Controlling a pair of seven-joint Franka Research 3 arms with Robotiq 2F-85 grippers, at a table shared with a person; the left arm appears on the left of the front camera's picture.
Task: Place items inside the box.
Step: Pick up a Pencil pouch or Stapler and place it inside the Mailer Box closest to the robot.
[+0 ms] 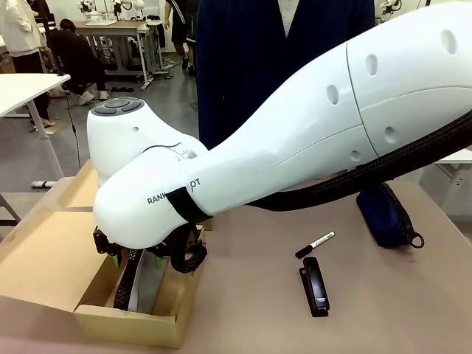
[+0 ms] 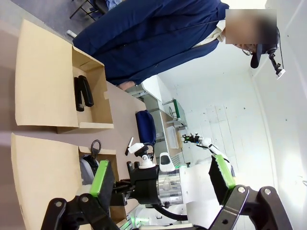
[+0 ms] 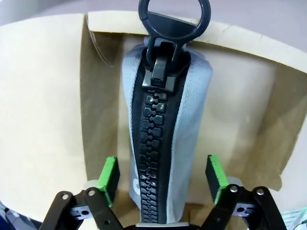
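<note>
The right end effector [image 3: 162, 178] has its jaws spread clear of the grey pencil case [image 3: 163, 120], which lies zip-up inside the box [image 3: 53, 96], so the case looks delivered rather than held. The left end effector [image 2: 160, 177] is released and empty. A stapler [image 1: 315, 286] and a marker [image 1: 316, 244] wait on the tabletop [image 1: 251, 310].

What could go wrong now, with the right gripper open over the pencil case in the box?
1. The right gripper straddles the pencil case closely, pads open. Lifting off at an angle might snag the fabric and drag it out.
2. The ring pull of the zip lies at the wall of the box and may catch there.
3. The case takes up much of the box, so the stapler and marker may fit tightly.
</note>
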